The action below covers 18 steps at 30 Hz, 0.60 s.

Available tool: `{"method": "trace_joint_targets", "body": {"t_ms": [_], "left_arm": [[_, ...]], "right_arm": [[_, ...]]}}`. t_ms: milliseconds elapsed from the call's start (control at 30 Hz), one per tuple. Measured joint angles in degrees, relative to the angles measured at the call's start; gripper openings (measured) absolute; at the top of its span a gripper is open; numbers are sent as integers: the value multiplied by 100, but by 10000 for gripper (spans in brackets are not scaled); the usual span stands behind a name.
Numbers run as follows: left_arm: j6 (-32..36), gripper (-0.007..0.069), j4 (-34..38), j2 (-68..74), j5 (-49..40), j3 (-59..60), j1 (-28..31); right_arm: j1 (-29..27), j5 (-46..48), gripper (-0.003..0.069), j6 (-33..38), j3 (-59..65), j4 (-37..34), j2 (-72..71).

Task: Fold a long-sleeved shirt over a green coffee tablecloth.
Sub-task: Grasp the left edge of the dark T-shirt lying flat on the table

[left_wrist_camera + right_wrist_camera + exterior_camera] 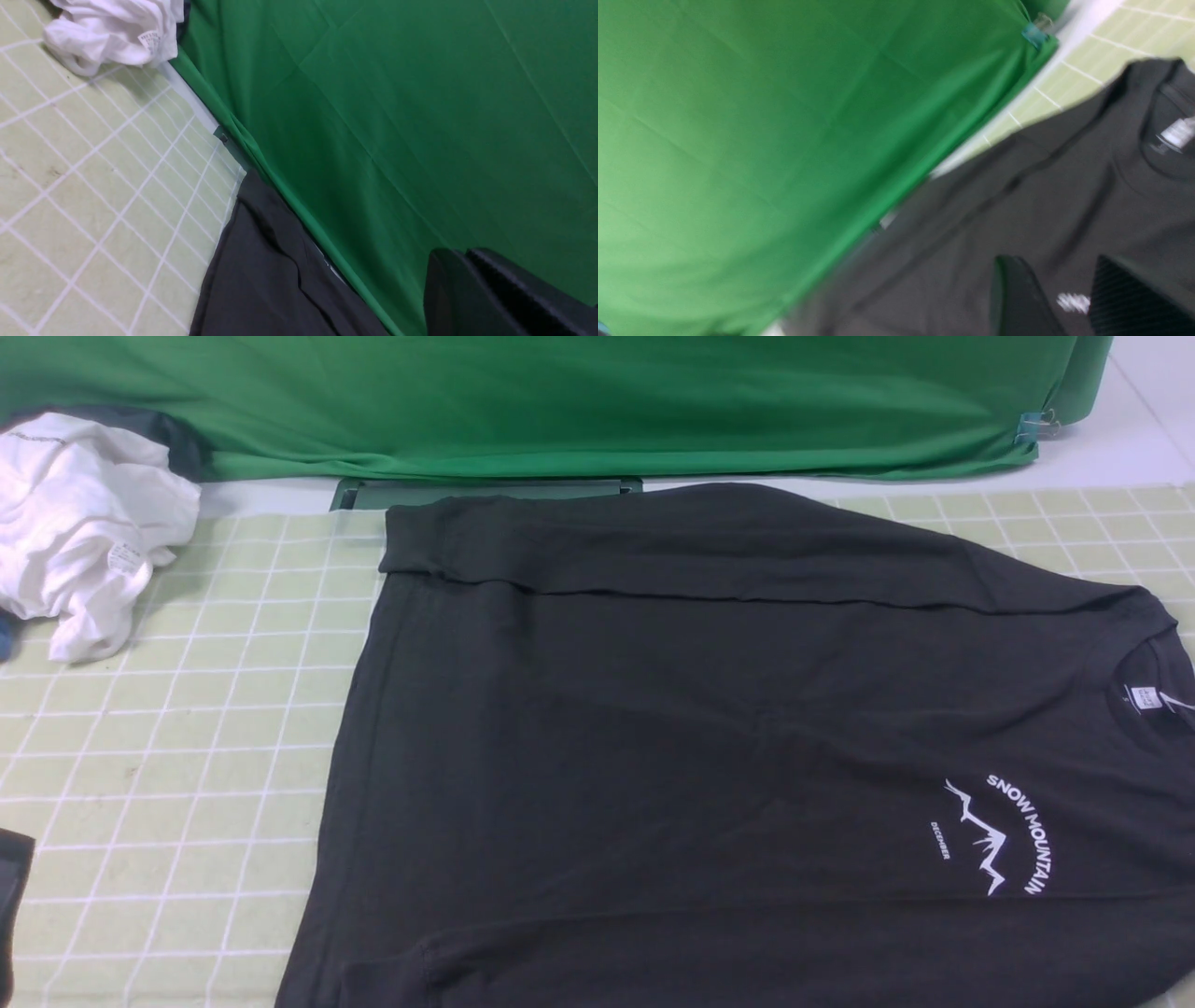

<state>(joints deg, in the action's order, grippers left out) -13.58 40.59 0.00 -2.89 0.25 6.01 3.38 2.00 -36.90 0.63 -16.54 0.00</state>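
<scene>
Black long-sleeved shirt [709, 737] runs off-frame; left gripper [466, 261] pinched closed, right gripper [1057, 275] parted, empty.

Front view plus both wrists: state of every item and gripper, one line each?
long-sleeved shirt: laid flat, print up, far sleeve folded in.
green coffee tablecloth: spread flat under the shirt.
white garment: crumpled heap, far left.
green fabric: draped at the back, clipped at its right corner.
left gripper: shut, empty.
right gripper: open, empty, over the shirt.
</scene>
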Motion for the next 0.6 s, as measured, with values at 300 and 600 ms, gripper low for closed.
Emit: {"method": "trace_joint_targets", "body": {"t_ms": [300, 600], "left_arm": [[404, 17, -1306, 90, -44, -1820, 0], [1227, 17, -1132, 2879, -3592, -3836, 0]], "right_arm": [[0, -148, 30, 1385, -1646, 237, 433], [0, 4353, 7, 4095, -4938, 261, 2835]]}}
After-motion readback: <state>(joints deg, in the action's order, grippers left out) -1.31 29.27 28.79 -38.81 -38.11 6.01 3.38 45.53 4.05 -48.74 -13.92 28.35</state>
